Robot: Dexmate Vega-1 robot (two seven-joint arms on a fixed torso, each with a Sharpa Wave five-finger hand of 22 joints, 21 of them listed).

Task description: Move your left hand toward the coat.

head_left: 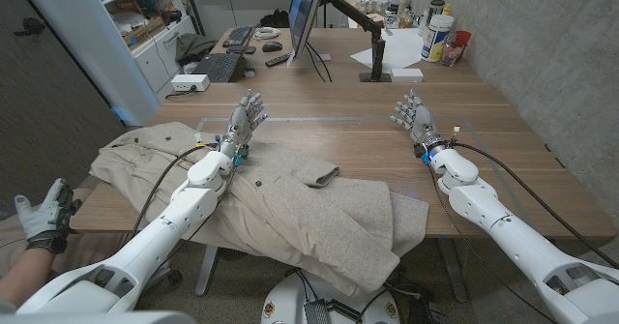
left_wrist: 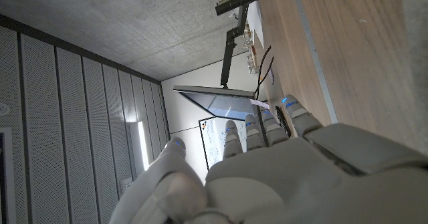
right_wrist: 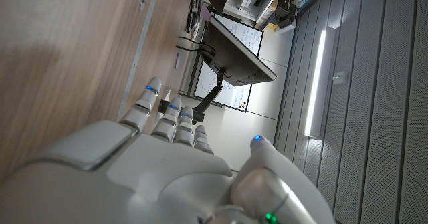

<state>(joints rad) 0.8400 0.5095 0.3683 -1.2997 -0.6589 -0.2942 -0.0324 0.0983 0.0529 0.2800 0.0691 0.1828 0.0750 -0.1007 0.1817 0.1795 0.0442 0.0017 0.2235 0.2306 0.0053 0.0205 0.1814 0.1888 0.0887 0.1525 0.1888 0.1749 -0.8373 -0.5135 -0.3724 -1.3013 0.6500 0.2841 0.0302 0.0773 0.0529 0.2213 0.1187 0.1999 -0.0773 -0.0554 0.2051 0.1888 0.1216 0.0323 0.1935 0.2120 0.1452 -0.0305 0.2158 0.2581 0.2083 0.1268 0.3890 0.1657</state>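
Note:
A beige coat [head_left: 290,203] lies spread over the near left part of the wooden table [head_left: 358,121], one edge hanging off the front. My left hand [head_left: 245,119] is raised just past the coat's far edge, fingers apart and holding nothing; its forearm crosses above the coat. In the left wrist view the left hand [left_wrist: 281,170] shows its palm with fingers extended beside bare wood. My right hand [head_left: 414,114] stands over the bare table at the right, well clear of the coat, fingers spread and empty. The right wrist view shows the right hand [right_wrist: 160,164] above the wood.
A monitor [head_left: 306,14] on an arm stands at the table's far middle, with keyboards [head_left: 221,65] to its left. Bottles and a white tub [head_left: 437,36] sit at the far right. A person's gloved hand [head_left: 44,218] shows at the left edge.

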